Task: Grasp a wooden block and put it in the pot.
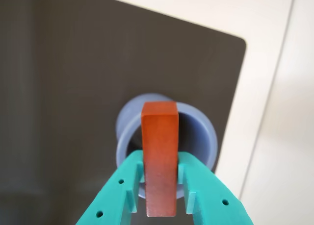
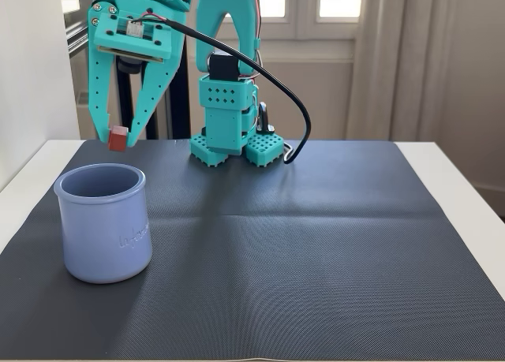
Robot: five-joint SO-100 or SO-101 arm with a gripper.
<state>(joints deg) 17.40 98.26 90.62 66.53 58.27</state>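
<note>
Wrist view alone shows the gripper (image 1: 160, 186) jaws clamped on the wooden block (image 1: 160, 156), directly over the pot (image 1: 201, 132) mouth; the fixed view adds the pot (image 2: 104, 224) near the mat's (image 2: 316, 251) left edge.

One wooden block (image 2: 118, 138), one pot (image 2: 104, 222) (lavender-blue), one mat (image 2: 316, 251)

You get bright daylight from the windows (image 2: 316, 3) behind the arm in the fixed view, sharp throughout, with a soft sheen across the mat (image 2: 316, 244), while your wrist view is softer, the teal fingers (image 1: 211, 195) sharp at the bottom edge.
</note>
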